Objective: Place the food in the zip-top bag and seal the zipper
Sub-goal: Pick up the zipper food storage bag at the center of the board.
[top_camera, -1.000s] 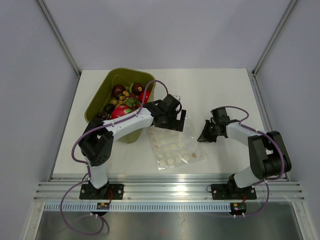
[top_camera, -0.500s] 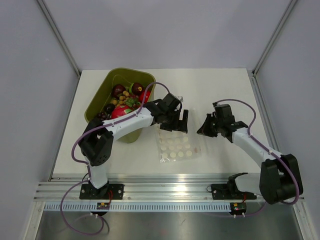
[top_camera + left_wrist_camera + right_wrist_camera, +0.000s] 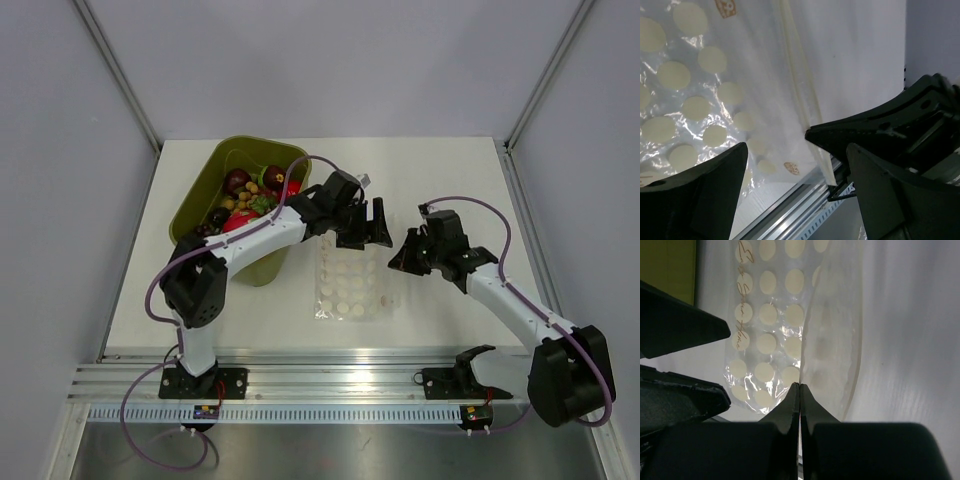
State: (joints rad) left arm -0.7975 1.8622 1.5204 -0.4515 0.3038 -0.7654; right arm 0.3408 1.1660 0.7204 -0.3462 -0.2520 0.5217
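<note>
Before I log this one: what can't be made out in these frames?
- Part of the food: top view, the left arm crosses the green tub's near half.
- Far edge of the zip-top bag: top view, under the left gripper.
- The bag's gold script: right wrist view, too blurred to read.
- How much film the shut jaws of the right gripper pinch: right wrist view, hidden between them.

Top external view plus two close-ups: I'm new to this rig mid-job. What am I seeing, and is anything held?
Two robot arms stand at the near edge of the table. The wide picture looks down from above; each close-up comes from a wrist camera. On the table sit an olive-green tub of toy fruits and vegetables and a clear dotted zip-top bag. The left gripper hangs open over the bag, holding nothing. The right gripper is shut, apparently pinching the bag's edge.
</note>
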